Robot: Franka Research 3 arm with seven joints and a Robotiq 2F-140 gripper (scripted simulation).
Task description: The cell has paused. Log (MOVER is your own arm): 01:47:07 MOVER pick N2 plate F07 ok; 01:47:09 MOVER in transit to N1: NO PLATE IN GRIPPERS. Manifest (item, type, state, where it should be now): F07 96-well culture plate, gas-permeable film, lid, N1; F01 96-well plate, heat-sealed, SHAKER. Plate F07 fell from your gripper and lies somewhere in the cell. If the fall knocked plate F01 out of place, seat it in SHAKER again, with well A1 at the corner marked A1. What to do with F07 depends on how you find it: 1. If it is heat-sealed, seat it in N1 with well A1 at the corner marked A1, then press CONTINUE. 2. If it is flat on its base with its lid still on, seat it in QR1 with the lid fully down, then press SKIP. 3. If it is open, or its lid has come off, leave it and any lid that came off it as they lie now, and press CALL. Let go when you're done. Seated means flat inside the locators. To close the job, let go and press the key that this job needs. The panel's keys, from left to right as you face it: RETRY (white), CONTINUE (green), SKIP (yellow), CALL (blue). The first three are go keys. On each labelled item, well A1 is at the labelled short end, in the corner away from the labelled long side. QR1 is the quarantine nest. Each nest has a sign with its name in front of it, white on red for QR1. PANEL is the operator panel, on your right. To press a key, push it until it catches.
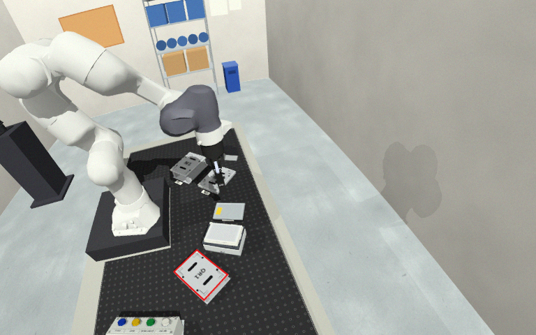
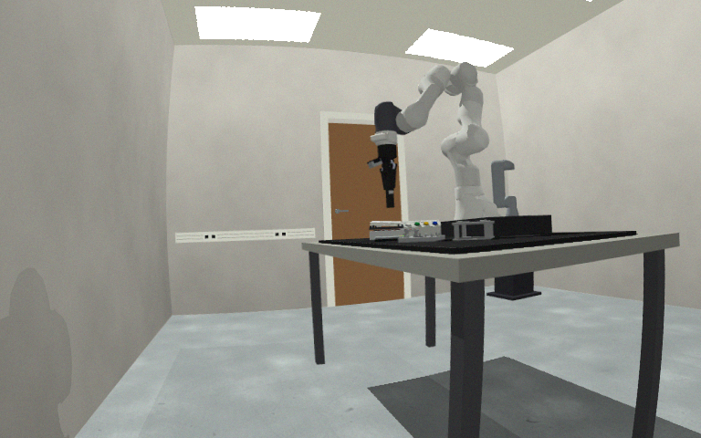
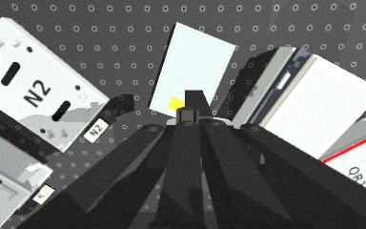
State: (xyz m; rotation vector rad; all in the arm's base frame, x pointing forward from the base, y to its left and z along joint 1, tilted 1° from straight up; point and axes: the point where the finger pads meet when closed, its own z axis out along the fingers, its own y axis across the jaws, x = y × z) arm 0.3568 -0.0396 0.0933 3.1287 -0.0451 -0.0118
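My gripper (image 1: 220, 184) (image 2: 390, 206) (image 3: 193, 104) is shut on nothing, pointing down above the table. A flat plate (image 1: 233, 211) (image 3: 197, 57) with a smooth pale blue-grey top and a yellow mark lies on the mat between N2 and the shaker; my fingertips partly cover it in the wrist view. Its lettering, and whether its top is a seal or a lid, cannot be told. A white plate (image 1: 224, 232) (image 3: 329, 105) sits on the shaker (image 1: 224, 248) (image 3: 267, 76). QR1 (image 1: 201, 262) (image 3: 340, 167), red-edged, holds no plate. The panel (image 1: 174, 327) has blue (image 1: 121, 322), yellow (image 1: 135, 322), green (image 1: 150, 322) and white (image 1: 165, 322) keys.
Nest N2 (image 1: 228, 172) (image 3: 48, 72) stands beside nest N1 (image 1: 193, 165) (image 3: 14, 174), near my gripper in the top view. A small pale flat piece (image 1: 230, 157) seen beyond N2 is part of my gripper's mount. The arm's dark base block (image 1: 130, 252) stands beside the mat's middle.
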